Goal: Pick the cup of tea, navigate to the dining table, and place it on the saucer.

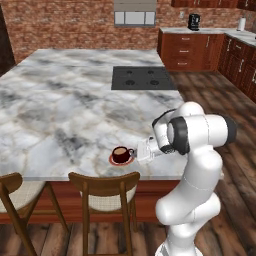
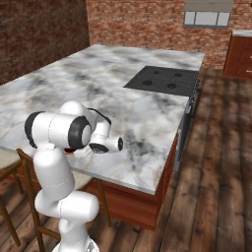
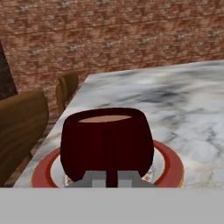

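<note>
the cup of tea [image 1: 120,154] sits on the saucer [image 1: 113,161], gripper [image 1: 142,150] at its handle.

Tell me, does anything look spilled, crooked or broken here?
Nothing stands out. The cup sits upright on the saucer near the table edge, tea level inside, no spill. The gripper is at its handle.

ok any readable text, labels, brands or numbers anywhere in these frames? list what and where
None readable in any view.
cup of tea: plain dark surface, no print.
saucer: orange-red rim, no lettering.
dining table: marble veining only; the cooktop shows burner rings, no legible marks.
coffee machine on the far counter: too small to tell whether it carries a brand.
</note>
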